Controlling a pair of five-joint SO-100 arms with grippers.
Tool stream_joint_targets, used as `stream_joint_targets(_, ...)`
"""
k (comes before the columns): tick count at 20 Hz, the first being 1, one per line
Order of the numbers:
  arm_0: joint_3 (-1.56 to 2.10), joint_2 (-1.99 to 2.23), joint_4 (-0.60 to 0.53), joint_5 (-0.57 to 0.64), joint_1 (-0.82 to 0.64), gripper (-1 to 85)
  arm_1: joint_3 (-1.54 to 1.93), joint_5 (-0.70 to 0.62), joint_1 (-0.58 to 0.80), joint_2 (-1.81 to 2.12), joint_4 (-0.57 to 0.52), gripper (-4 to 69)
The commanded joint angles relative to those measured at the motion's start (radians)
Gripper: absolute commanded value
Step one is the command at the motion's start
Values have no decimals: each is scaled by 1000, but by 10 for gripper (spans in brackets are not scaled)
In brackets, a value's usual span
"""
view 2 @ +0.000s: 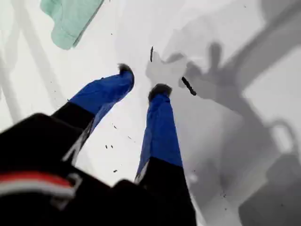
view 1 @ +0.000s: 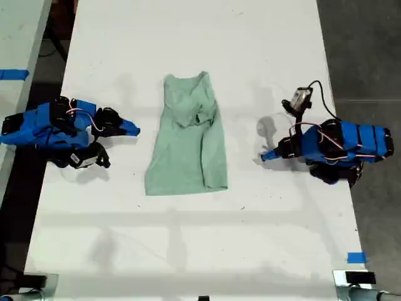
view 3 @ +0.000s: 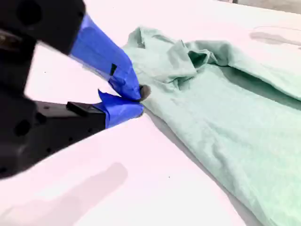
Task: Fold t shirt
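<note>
The t shirt (view 1: 188,150) lies flat on the white table (view 1: 188,244), a pale mint-green oblong with its neckline at the end farther up in the exterior view and its hem at the nearer end; the cloth is bunched and creased just below the neckline, and smoother towards the hem.

My first gripper (view 1: 268,155) sits to the shirt's side on the exterior view's right, level with the lower half of the shirt and well apart from it, its tips pointing towards the cloth; in the first wrist view its gripper (view 2: 141,82) has the two blue fingers (view 2: 160,127) spread with bare table between them, and only a corner of the shirt (view 2: 68,19) shows beyond.

My second gripper (view 1: 133,130) sits to the shirt's other side, on the exterior view's left, near the upper half of the shirt but with a strip of table between tip and cloth; in the second wrist view its gripper (view 3: 138,100) has the blue tips drawn together on nothing, just short of the shirt's (view 3: 225,117) edge near the creased neckline.

A small piece of blue tape (view 1: 356,257) lies on the table well away from the shirt's hem, towards the exterior view's lower right.
</note>
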Motion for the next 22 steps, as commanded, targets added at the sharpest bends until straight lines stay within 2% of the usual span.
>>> stream_joint_targets(1,20,5,-17,0,14,12,55,-2,3,11,-28,98)
stream_joint_targets(8,20,5,-17,-8,26,-2,55,-3,3,11,-28,97)
stream_joint_targets(10,12,5,-14,-57,106,-2,55,-3,5,11,-28,97)
stream_joint_targets(14,-61,-84,-32,-141,95,-2,55,-8,11,11,-28,93)
stream_joint_targets(17,-434,-586,95,-281,209,-2,55,-14,21,11,-28,90)
stream_joint_targets(21,-1037,-1175,356,-388,387,-2,55,-6,12,11,-28,85)
stream_joint_targets(22,-1132,-1267,379,-388,413,-2,55,-6,11,11,-28,85)
